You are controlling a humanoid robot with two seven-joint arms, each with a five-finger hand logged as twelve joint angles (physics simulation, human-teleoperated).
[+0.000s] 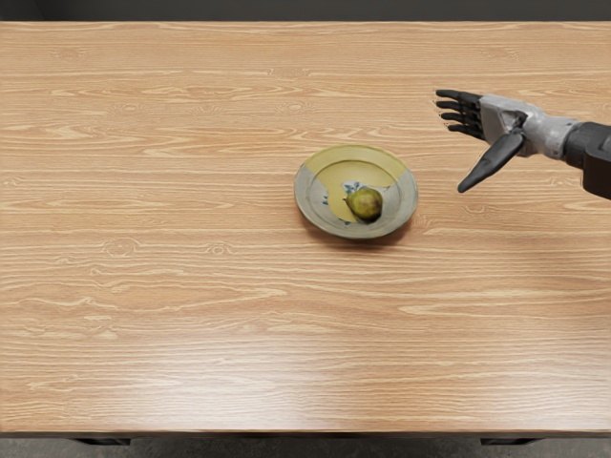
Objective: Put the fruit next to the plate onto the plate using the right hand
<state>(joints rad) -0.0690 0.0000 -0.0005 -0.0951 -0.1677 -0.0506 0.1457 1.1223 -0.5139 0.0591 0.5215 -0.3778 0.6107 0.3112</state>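
Fruit [365, 202], small, yellow-green, pear-like, sits inside the plate [307, 196], toward its near right side; plate lies mid-table [191, 315] on bare wood; farther back and to the right, right hand [482, 119] hangs over the table, well apart from the plate; fingers straight, thumb angled down, holding nothing; placement looks done; only withdrawing the arm seems left.

pear [365, 203]: green-yellow, lying on plate | plate [401, 181]: round, yellow-grey, mid-table
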